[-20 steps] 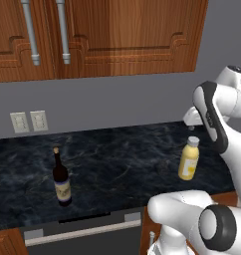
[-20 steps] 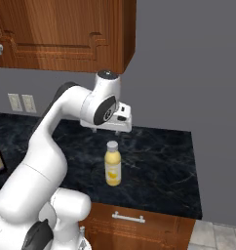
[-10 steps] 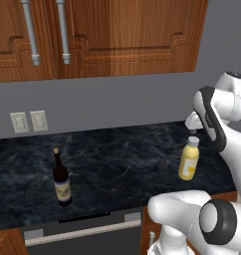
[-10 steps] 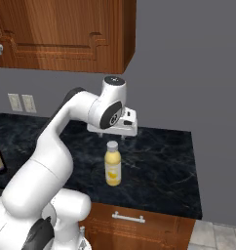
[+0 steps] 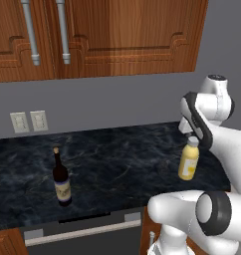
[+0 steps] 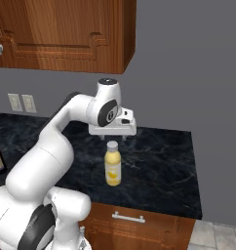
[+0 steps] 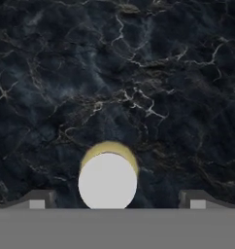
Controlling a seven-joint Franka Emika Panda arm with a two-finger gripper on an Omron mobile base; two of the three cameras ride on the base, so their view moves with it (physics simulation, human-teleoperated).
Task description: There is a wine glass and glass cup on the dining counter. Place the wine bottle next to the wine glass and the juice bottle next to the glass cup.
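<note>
Yellow juice bottle (image 7: pixel 108 181) between spread jaws

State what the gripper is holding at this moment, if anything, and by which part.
Nothing is held. The gripper hangs open just above the juice bottle, its fingertips wide on either side of the cap, not touching it.

A rendered domestic kitchen is shown. Reddish-brown wooden wall cabinets (image 5: pixel 107 40) with metal bar handles (image 5: pixel 30 32) are mounted above a black marble worktop (image 5: pixel 117 164) with pale veins, backed by a grey wall (image 6: pixel 188 68) on which two pale outlet plates (image 5: pixel 29 121) are fitted. A wooden drawer front (image 6: pixel 134 224) with a metal pull is seen below the worktop edge.
</note>
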